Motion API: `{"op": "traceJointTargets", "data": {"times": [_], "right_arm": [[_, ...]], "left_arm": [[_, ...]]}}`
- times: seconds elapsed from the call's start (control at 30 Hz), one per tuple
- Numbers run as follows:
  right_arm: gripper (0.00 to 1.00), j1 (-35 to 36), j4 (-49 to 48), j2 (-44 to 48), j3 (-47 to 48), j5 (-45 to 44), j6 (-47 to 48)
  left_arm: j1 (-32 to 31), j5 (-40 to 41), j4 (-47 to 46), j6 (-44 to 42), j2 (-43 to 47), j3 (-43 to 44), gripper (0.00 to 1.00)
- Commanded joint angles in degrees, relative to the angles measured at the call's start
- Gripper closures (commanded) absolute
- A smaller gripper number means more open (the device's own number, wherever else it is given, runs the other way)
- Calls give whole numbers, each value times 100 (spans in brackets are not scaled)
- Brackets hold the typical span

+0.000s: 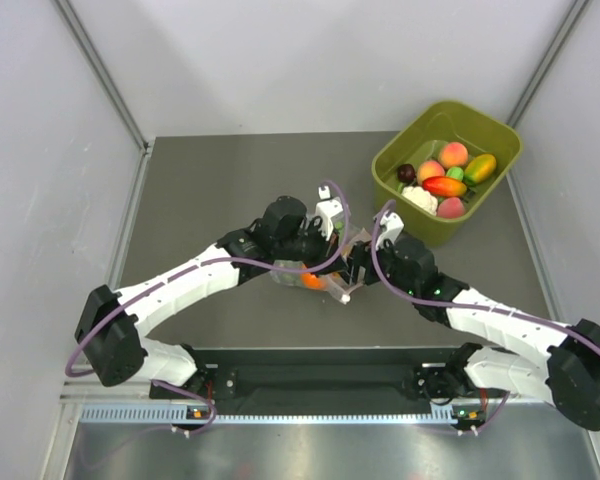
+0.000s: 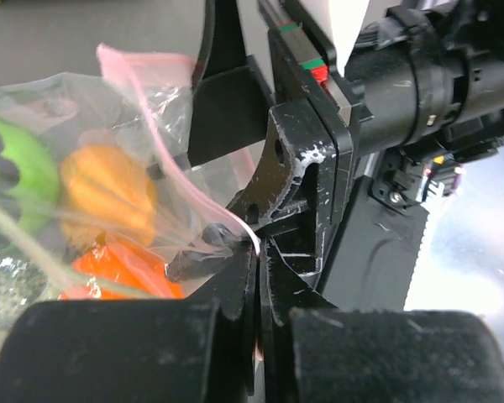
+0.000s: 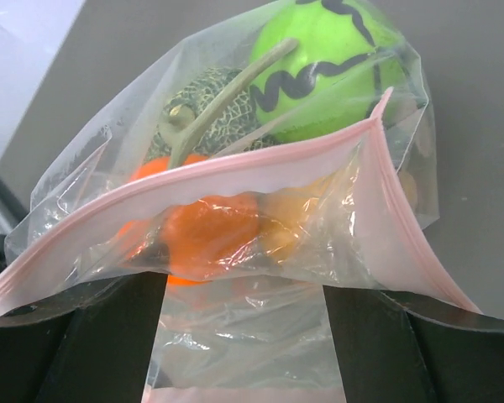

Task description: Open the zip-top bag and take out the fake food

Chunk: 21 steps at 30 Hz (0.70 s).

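The clear zip-top bag (image 1: 298, 277) with its pink strip (image 3: 235, 168) lies between my two grippers at the table's middle. Inside it are a bright green fruit (image 3: 319, 67), an orange one (image 3: 206, 235), a yellow-orange one (image 2: 109, 189) and a netted melon-like piece (image 3: 206, 109). My left gripper (image 2: 259, 248) is shut on the edge of the bag's mouth. My right gripper (image 3: 239, 336) faces it, fingers wide apart, with bag film lying across the gap and over the fingers (image 3: 109, 336). Whether a finger is inside the bag I cannot tell.
An olive-green tub (image 1: 500, 130) with several toy fruits stands at the back right of the grey table (image 1: 200, 190). White walls enclose the left, back and right sides. Both arms cross the near middle of the table.
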State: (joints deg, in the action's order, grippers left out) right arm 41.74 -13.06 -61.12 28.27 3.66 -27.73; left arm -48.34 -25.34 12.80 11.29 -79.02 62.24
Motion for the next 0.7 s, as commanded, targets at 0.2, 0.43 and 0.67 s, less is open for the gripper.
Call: {"op": "traceJointTargets", "data": {"times": [0.2,0.43,0.67], "right_arm": [[30,62,-2138,-338,-296,1145,-470],[30,318,-2473,-795,-331,917,-365],[31,458,-2749,-981,-402,508,-551]], "left_arm": [[-9,-1060,-998,260,238,-168,100],[96,-1298,-1455,400,510,-256,100],[184,-1271,-1543,374,616,-344,100]]}}
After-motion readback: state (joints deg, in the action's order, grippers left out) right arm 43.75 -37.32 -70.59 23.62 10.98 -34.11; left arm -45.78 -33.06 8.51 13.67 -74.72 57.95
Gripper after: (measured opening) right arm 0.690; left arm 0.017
